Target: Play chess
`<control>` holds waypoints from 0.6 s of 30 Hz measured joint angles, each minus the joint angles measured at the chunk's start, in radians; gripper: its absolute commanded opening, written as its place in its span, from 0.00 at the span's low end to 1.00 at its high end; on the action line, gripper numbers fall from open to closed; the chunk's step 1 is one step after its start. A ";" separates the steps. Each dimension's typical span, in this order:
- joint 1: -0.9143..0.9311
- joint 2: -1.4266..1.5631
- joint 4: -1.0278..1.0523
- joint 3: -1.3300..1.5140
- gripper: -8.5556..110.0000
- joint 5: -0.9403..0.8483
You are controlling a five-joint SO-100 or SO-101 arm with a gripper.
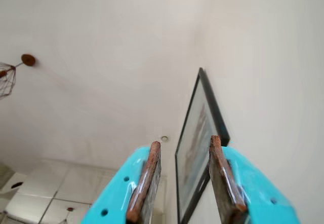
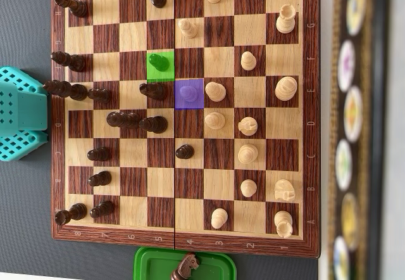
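- Wrist view points up at a wall and a framed picture, so no board in it. The gripper is spread apart with nothing in it.
- Overhead view: chessboard shows whole, but the teal arm is cut off at its left edge.
- A dark piece sits under a green highlight and a pawn under a purple one, both near the board's centre and hard to make out.
- The green tray at the board's bottom edge is cropped, and so is the dark knight lying in it.
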 measured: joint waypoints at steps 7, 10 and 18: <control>0.000 0.000 0.285 -0.095 0.20 0.000; 0.000 0.000 0.365 -0.112 0.20 0.000; -0.005 0.000 0.618 -0.178 0.20 0.000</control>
